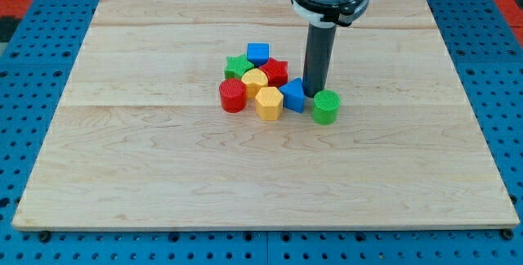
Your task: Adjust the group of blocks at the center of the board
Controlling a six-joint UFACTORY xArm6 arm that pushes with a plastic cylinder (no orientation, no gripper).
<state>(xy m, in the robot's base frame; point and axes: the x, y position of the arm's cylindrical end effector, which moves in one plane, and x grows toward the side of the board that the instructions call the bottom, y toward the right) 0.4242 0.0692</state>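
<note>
Eight blocks cluster mid-table; you see my tip between the blue block and the green cylinder. No jaws here, just a rod.

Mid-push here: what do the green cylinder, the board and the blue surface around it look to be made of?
Green cylinder: likely 3D-printed plastic, matte, with fine ridges on its side. Board: pale wood, smooth, with visible grain and plank seams. Blue surface: a perforated panel with regular holes, possibly painted metal; can't confirm. My tip sits just left of the cylinder.
</note>
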